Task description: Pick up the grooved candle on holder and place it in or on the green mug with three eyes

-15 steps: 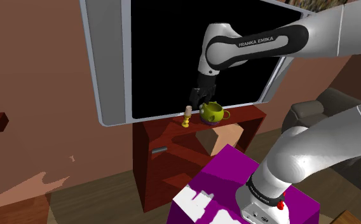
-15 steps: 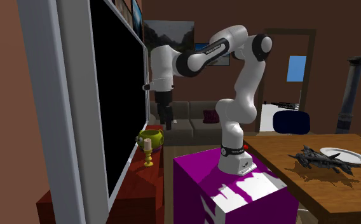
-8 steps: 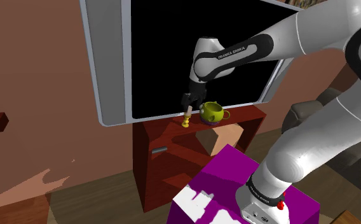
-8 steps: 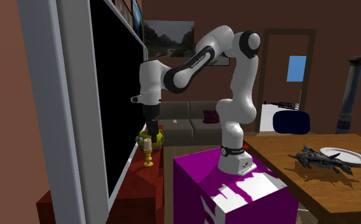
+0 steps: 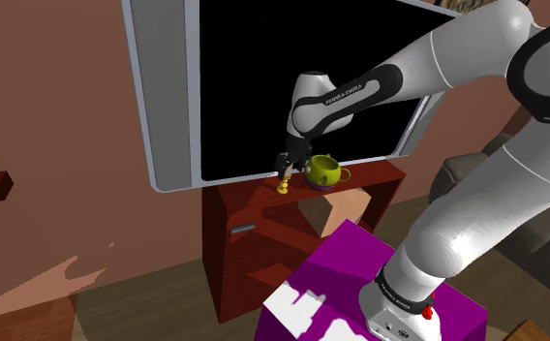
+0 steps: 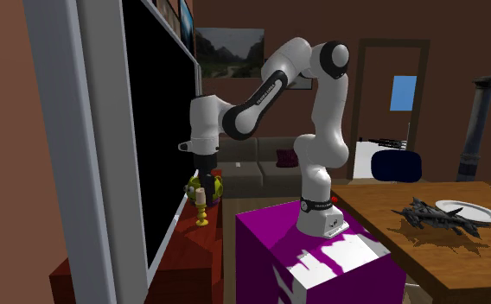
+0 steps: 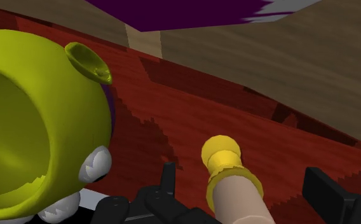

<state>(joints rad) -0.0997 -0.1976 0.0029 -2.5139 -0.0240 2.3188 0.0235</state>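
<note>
The fingers [image 7: 168, 181] stand wide apart and hold nothing. The candle [image 7: 231, 184] on its yellow holder stands between them, with a gap on each side. The yellow-green mug [image 7: 39, 127] is just beside it on the red cabinet [image 7: 287, 143], near the middle of the shoulder view.

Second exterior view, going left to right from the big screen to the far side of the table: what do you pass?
Screen's pale frame → candle on holder → purple stand → dark winged model on the wooden table → black stove pipe.
</note>
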